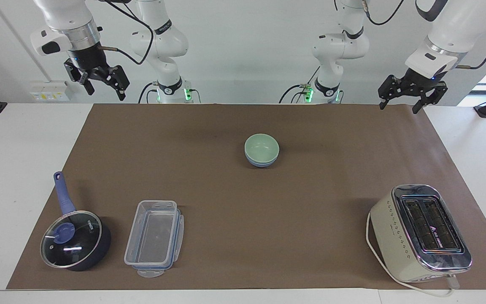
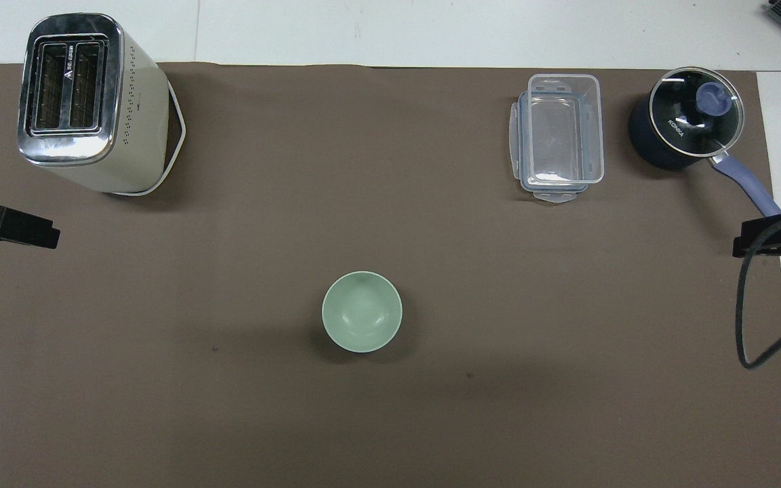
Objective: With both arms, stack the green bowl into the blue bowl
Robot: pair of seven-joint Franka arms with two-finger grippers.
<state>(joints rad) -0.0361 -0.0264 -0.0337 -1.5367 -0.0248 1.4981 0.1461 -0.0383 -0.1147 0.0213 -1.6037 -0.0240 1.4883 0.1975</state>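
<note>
The pale green bowl (image 1: 261, 146) (image 2: 362, 312) sits nested inside the blue bowl (image 1: 261, 162) in the middle of the brown mat. Only the blue bowl's lower wall shows in the facing view, and the overhead view hides it under the green one. My right gripper (image 1: 105, 92) hangs open and empty, raised over the mat's corner at the right arm's end. My left gripper (image 1: 399, 106) hangs open and empty over the mat's corner at the left arm's end. Both are well away from the bowls.
A cream and chrome toaster (image 1: 420, 232) stands farther from the robots at the left arm's end. A clear plastic container (image 1: 154, 236) and a dark blue lidded saucepan (image 1: 74, 240) sit farther out toward the right arm's end. The brown mat (image 1: 226, 211) covers the table.
</note>
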